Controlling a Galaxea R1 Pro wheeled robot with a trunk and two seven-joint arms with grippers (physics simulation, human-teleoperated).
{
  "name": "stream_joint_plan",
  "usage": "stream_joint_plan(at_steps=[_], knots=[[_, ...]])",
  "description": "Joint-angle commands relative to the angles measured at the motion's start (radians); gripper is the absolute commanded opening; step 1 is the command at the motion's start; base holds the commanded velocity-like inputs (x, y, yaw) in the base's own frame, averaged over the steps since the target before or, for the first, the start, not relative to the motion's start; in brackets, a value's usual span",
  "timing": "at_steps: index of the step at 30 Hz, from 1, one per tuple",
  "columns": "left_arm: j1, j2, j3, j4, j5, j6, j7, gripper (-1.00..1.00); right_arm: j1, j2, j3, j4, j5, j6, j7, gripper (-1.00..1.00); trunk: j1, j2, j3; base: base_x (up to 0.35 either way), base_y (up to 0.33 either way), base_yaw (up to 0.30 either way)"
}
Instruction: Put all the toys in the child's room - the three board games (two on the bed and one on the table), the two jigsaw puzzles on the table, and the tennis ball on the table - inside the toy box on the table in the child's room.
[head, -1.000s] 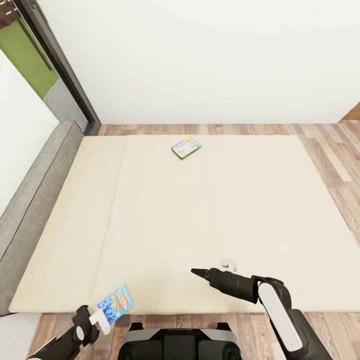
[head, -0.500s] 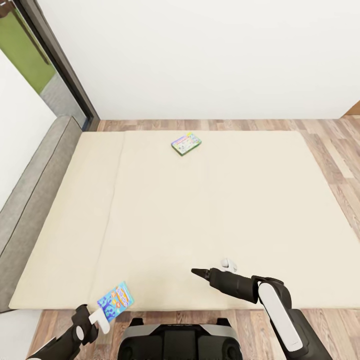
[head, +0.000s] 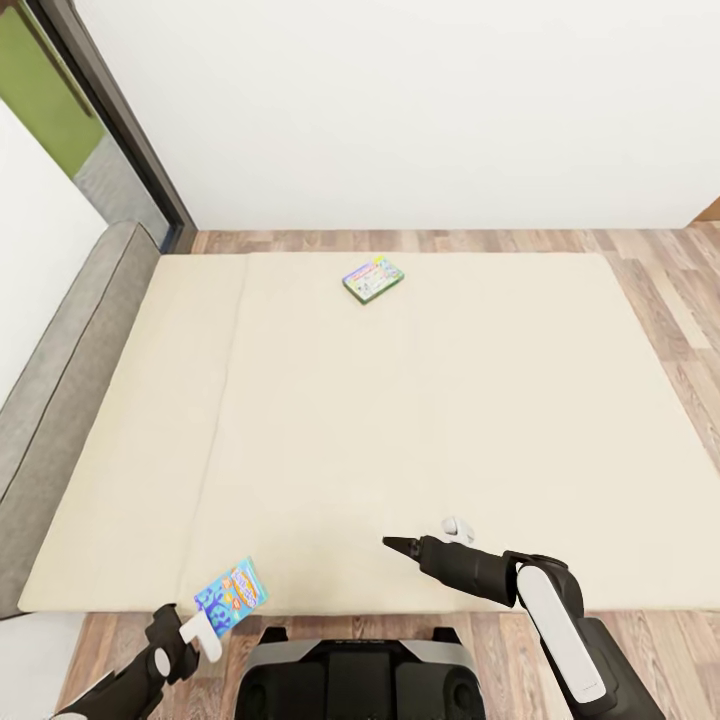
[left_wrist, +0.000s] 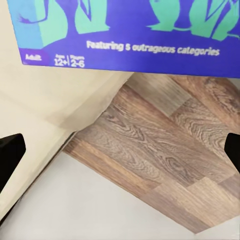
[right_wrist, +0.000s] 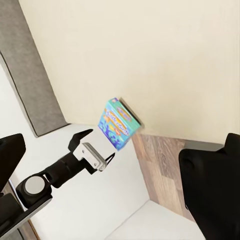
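Note:
My left gripper is open and empty beside a mostly blue board game at the near edge of the bed. The left wrist view shows the box's blue printed face close up, with wood floor below it. In the right wrist view the same board game sits just in front of the left gripper's black fingers. A second, white-green-yellow board game lies flat near the bed's far edge. My right gripper hovers open and empty over the near part of the mattress. The table and toy box are out of view.
The grey headboard runs along the bed's left side. A dark-framed doorway opens at the far left. White wall stands behind the bed, with wood-plank floor to the right and along the near edge.
The whole picture has shifted: the bed sits slightly higher and more floor shows at its near edge, so the camera moved. Both arms keep their poses.

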Motion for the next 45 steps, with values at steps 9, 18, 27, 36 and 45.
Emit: stream_joint_plan(at_steps=[9, 18, 27, 36, 45], knots=[[-0.001, -0.002, -0.005, -0.004, -0.005, 0.024, 0.086, 1.00, 0.000, 0.000, -0.008, 0.001, 0.010, 0.003, 0.009, 1.00, 0.000, -0.001, -0.016, 0.000, 0.000, 0.000], [-0.002, -0.003, -0.004, -0.010, -0.007, 0.047, 0.108, 1.00, 0.000, 0.000, -0.012, 0.001, 0.010, 0.003, 0.009, 1.00, 0.000, -0.001, -0.031, 0.000, 0.000, 0.000], [-0.002, -0.005, -0.004, -0.034, -0.007, 0.050, 0.111, 1.00, 0.000, 0.000, -0.013, 0.001, 0.010, 0.004, 0.009, 1.00, 0.000, -0.001, -0.045, 0.000, 0.000, 0.000], [-0.002, -0.005, -0.006, -0.090, -0.007, 0.069, 0.110, 1.00, 0.000, 0.000, -0.013, 0.001, 0.009, 0.001, 0.009, 1.00, 0.000, -0.001, -0.055, 0.000, 0.000, 0.000], [-0.002, -0.005, -0.006, -0.118, -0.007, 0.083, 0.111, 1.00, 0.000, -0.001, -0.013, -0.001, 0.008, 0.001, 0.010, 1.00, 0.000, -0.001, -0.056, 0.000, 0.000, 0.000]])
